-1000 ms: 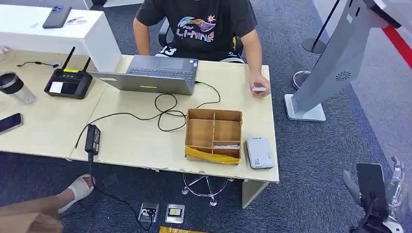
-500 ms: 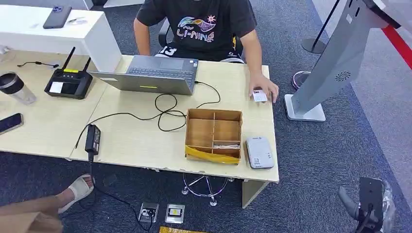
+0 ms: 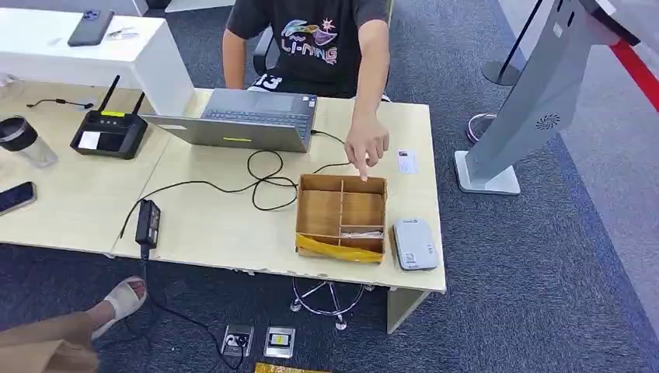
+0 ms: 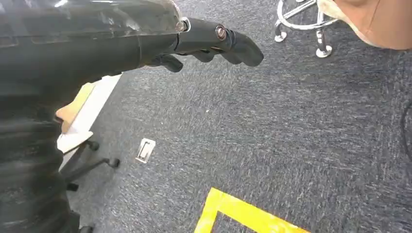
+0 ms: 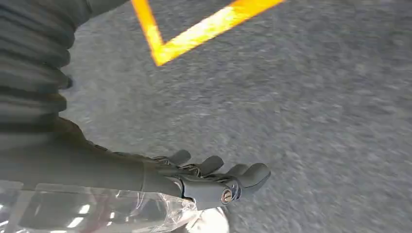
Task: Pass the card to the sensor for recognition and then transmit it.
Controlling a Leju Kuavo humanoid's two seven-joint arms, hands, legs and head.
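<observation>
Card point(image 3: 406, 161) print too small to read. Person point(image 3: 326, 47) cut off by top edge. Kiosk point(image 3: 544, 93) top cropped. Right wrist view motion-blurred; right hand point(image 5: 214, 177) palm side hidden. Left hand point(image 4: 209, 41) fingers partly hidden.

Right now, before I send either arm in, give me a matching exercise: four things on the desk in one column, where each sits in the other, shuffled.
Things:
1. card
2. sensor
3. person's hand
4. laptop

Places:
A. at the desk's front edge, right of the wooden box
B. in front of the seated person, at the desk's far side
C. flat on the desk, beyond the sensor, near the right edge
D. over the box's far rim, pointing down

Pairs: 1-C, 2-A, 3-D, 4-B
</observation>
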